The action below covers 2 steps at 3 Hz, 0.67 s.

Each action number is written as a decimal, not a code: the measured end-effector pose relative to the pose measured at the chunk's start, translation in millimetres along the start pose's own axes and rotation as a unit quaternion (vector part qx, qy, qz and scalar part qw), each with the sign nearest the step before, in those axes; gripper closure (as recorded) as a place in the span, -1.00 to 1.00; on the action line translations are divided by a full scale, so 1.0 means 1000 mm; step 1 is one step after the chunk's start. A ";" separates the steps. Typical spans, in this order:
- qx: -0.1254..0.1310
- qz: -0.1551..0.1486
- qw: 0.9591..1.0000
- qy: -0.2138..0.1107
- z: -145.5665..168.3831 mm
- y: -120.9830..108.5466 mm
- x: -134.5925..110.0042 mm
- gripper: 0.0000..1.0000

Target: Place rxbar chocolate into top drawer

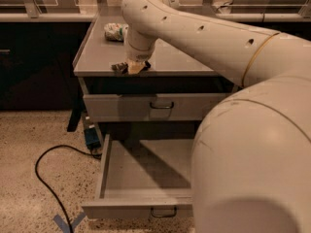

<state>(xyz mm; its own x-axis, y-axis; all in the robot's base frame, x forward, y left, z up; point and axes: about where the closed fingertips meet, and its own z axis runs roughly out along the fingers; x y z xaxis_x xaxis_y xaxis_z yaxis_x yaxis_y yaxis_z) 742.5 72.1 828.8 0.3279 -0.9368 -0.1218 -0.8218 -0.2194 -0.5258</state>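
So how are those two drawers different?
The lower drawer is pulled far out, its bare grey inside showing; the top drawer shows only its front. The top drawer sits just under the tabletop, below the gripper; the lower drawer hangs near the speckled floor. Both are grey with a small dark wire handle.

gripper [131, 68] above table [189, 64] edge, top drawer [116, 108] below

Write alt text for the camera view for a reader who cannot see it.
A white robot arm reaches over a grey cabinet, its pincer at the top's front edge with the dark rxbar chocolate at its tip. Below, the top drawer shows its flat front and handle, while a lower drawer stands pulled open.
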 end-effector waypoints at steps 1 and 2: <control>0.000 0.000 1.000 0.000 0.000 0.000 0.000 1.00; 0.000 0.000 1.000 0.000 0.000 0.000 0.000 0.62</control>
<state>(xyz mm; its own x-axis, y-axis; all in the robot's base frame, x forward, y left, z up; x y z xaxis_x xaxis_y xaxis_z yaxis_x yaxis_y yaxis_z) 742.5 72.1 828.8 0.3280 -0.9368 -0.1218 -0.8219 -0.2194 -0.5257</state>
